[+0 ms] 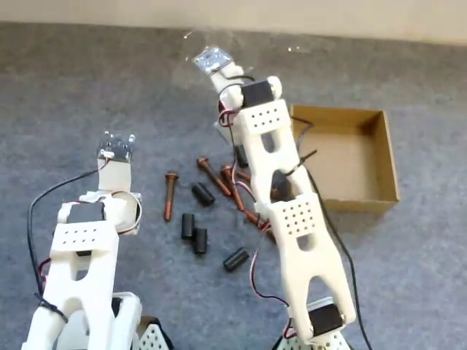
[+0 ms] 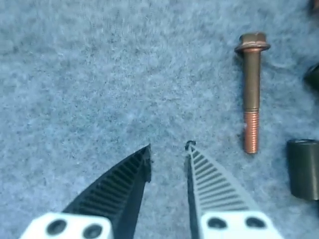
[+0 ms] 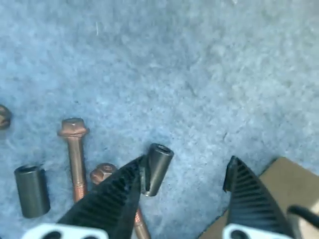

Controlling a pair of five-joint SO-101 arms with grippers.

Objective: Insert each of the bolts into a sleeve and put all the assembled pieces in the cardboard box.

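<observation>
**A:** Status on the bolt/sleeve job?

**B:** Early, pick phase by the look of it. bolts (image 1: 170, 195) and sleeves (image 1: 188, 224) loose on the carpet (image 1: 87, 87) between the arms. None mated, as far as visible.

**A:** Jaws?

**B:** On the right gripper (image 3: 187, 162): spread wide, gripping nothing. One sleeve (image 3: 157, 168) in the gap, hard up against the dark finger (image 3: 114, 199), bore showing. Cannot tell if actually touching. Corner of the cardboard box (image 3: 291, 181) just beside the other finger.

**A:** And the other side?

**B:** On the left gripper (image 2: 169, 147): parted a little, also holding nothing. Hanging over bare carpet. Nearest bolt (image 2: 251, 94) close by but outside the tips, threaded end toward the gripper.

**A:** Box location?

**B:** On the right arm (image 1: 292, 211) side, just beyond the parts pile. Nothing ready to go in yet, at a guess.

**A:** Next move?

**B:** Probably: centre the right jaws on that sleeve, close, lift. Then left over the bolt, grab near the head, leave the thread free. After that, lining up thread and bore in mid-air, likely the fiddly part.

**A:** Risks?

**B:** Round sleeve, so liable to roll if nudged by the dark finger before closing. Bolt shank thin, so easy to tilt in the grip.
</observation>
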